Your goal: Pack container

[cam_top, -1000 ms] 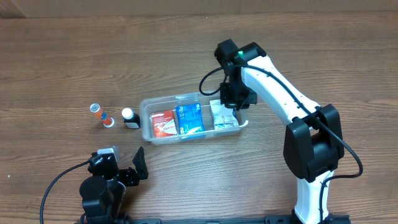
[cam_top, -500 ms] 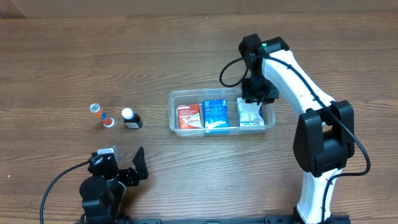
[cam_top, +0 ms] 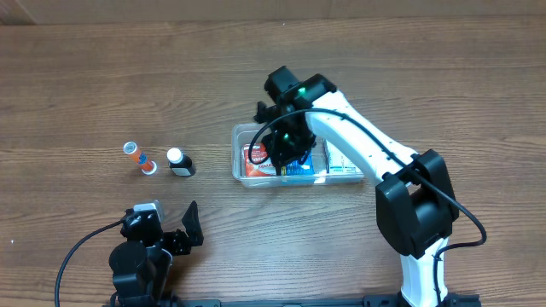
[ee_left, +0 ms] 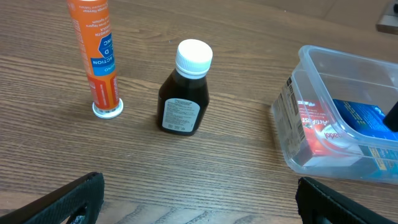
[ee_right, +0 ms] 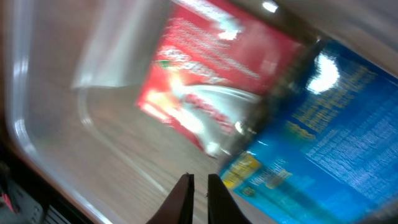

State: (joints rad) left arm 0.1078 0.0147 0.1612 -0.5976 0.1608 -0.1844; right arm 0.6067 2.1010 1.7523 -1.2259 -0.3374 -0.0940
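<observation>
Container parked centrally, unmoved this last half second after sliding right — right gripper, pinched nearly shut on nothing, now swung from its right end to above the red box — bottle and tube yet unpacked, well apart off its left rim, bare table between.

- you see an orange tube standing on its white end on the wooden table.
- just beside it, you have a dark bottle, white-capped and upright.
</observation>
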